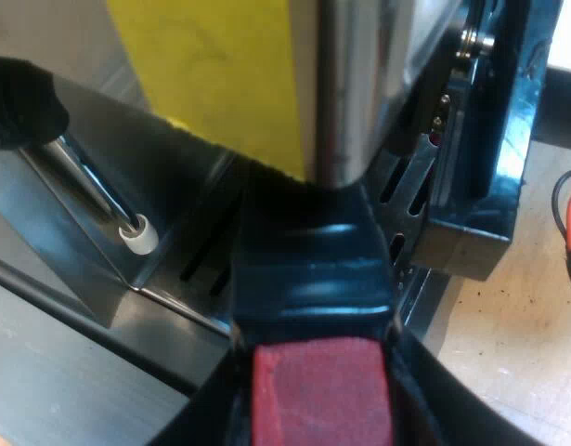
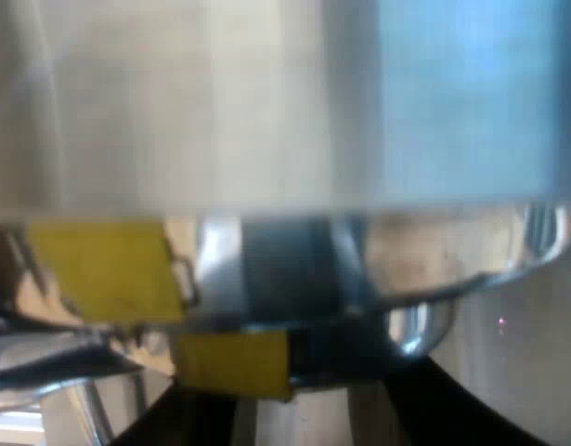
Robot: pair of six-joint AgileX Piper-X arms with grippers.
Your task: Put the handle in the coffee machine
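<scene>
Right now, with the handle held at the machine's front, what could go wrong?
The left hand grips the handle only at its red end, so it may twist or slip while locking. The steam wand, with its white tip, stands near the handle; a sideways swing could strike it.

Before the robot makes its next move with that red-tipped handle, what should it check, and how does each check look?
1. Grip: the left gripper is closed on the handle at its red end: ok.
2. The handle's far end meets the espresso machine at its metal front: ok.
3. Handle locked in place: cannot tell.
4. The steam wand stands apart from the handle: ok.
5. The right gripper is clear of the machine: cannot tell.
</scene>
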